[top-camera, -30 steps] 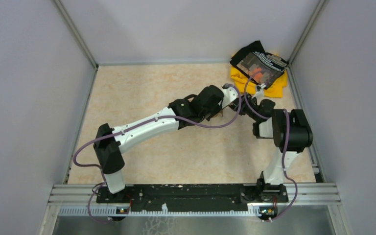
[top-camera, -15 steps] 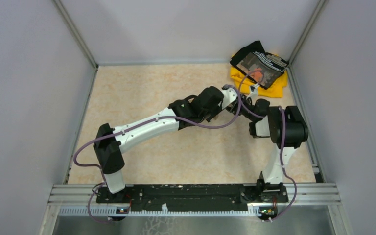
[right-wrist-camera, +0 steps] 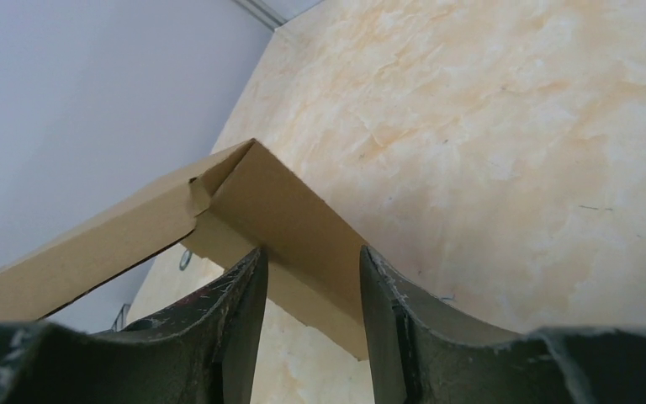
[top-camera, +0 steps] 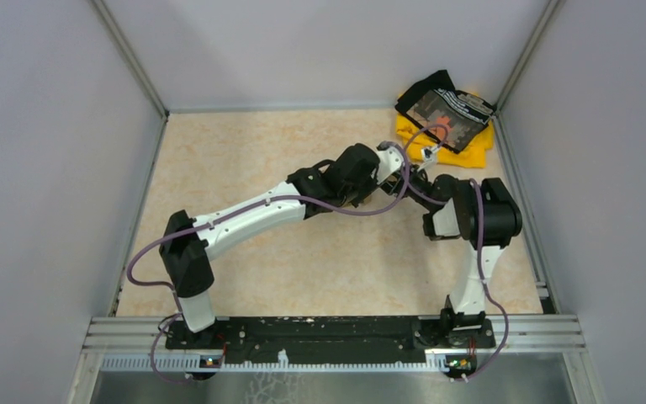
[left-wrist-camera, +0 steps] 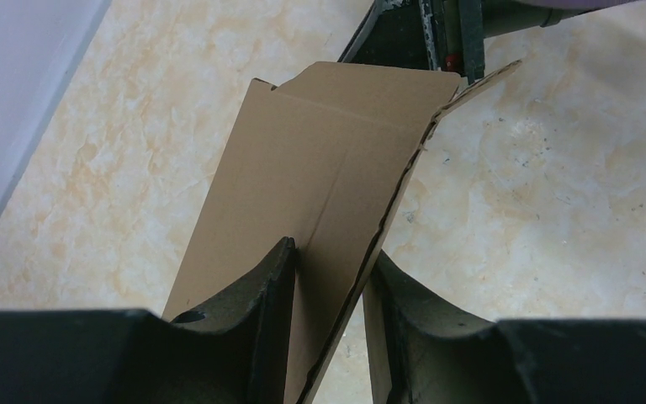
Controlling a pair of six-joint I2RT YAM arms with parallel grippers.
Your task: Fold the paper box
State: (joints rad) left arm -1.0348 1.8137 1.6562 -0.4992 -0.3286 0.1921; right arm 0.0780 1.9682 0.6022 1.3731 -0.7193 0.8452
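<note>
The paper box (left-wrist-camera: 320,143) is plain brown cardboard, held above the marbled table. In the left wrist view a creased panel runs up from between my fingers, with a ragged folded edge on its right. My left gripper (left-wrist-camera: 332,248) is shut on that panel, one finger on each face. In the right wrist view a folded corner of the box (right-wrist-camera: 286,210) shows, with a flap reaching down between my fingers. My right gripper (right-wrist-camera: 312,249) is partly open around this flap, not clamped on it. From above, the two wrists (top-camera: 404,172) meet and hide the box.
A yellow and black cloth pile (top-camera: 446,122) lies in the far right corner, just behind the two wrists. Grey walls (top-camera: 59,168) enclose the table (top-camera: 244,151) on three sides. Purple cables (top-camera: 370,210) loop across both forearms.
The right arm has swung left and away from its base, bringing its wrist closer to the left one. Its jaws have narrowed a little around the flap. The left arm has hardly moved.
</note>
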